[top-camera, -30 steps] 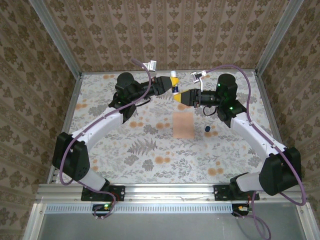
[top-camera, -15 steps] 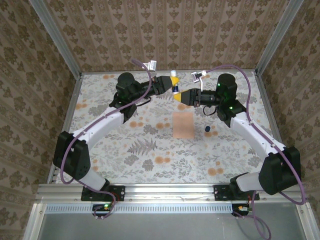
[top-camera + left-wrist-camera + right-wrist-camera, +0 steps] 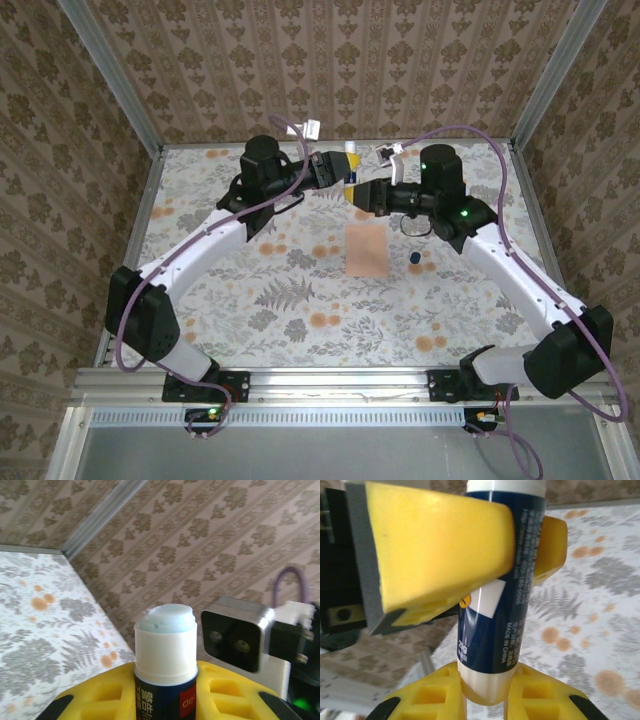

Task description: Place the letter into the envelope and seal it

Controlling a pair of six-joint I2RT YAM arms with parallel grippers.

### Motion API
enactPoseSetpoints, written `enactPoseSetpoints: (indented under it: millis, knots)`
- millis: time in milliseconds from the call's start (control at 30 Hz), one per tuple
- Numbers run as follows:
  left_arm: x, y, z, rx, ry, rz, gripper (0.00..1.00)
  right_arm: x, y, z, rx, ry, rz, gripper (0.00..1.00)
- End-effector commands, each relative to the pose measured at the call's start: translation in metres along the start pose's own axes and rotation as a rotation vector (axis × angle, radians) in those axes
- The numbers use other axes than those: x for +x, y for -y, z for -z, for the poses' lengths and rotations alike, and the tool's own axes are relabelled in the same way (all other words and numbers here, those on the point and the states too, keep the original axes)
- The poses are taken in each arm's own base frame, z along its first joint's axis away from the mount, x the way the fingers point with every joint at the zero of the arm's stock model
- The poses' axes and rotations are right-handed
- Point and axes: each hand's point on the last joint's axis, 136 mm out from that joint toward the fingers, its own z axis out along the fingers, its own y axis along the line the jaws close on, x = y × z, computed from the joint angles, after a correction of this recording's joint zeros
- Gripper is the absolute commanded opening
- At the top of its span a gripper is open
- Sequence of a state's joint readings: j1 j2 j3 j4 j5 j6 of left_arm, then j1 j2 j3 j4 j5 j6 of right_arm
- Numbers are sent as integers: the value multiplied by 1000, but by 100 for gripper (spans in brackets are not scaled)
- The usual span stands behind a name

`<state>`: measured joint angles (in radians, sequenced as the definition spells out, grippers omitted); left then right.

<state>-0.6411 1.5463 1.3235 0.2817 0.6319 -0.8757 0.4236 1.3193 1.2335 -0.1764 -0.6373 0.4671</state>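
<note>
Glue stick (image 3: pixel 349 165) held aloft between both pincers
Your left pincer (image 3: pixel 165 692) pinches the barrel and your right pincer (image 3: pixel 487 692) pinches the pale base, likely to wind glue up for sealing; envelope (image 3: pixel 366 250) lies flat on the surface (image 3: pixel 250 300), nearer you

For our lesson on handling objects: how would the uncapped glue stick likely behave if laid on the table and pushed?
The glue stick looks rigid: a hard round tube, so lying down it would probably roll. Its exposed glue tip is likely soft and tacky.
</note>
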Motion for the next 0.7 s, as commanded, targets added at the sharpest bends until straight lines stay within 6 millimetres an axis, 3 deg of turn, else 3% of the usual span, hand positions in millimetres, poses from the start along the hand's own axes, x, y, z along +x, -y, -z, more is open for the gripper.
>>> enactPoseSetpoints:
  millis: [0,200,367,667]
  knots:
    - [36,6,-14,-84,-104,-36,0,-5,-20,-9,94,27,164,14]
    - [44,-1,-20,-207,-89,-27,0,-2,-6,-26,300,70,205,13]
    - [51,-6,-23,-267,-63,6,0,-3,-6,-33,397,126,250,13]
    - [51,-8,-19,-243,-46,29,0,0,-10,-30,405,127,268,14]
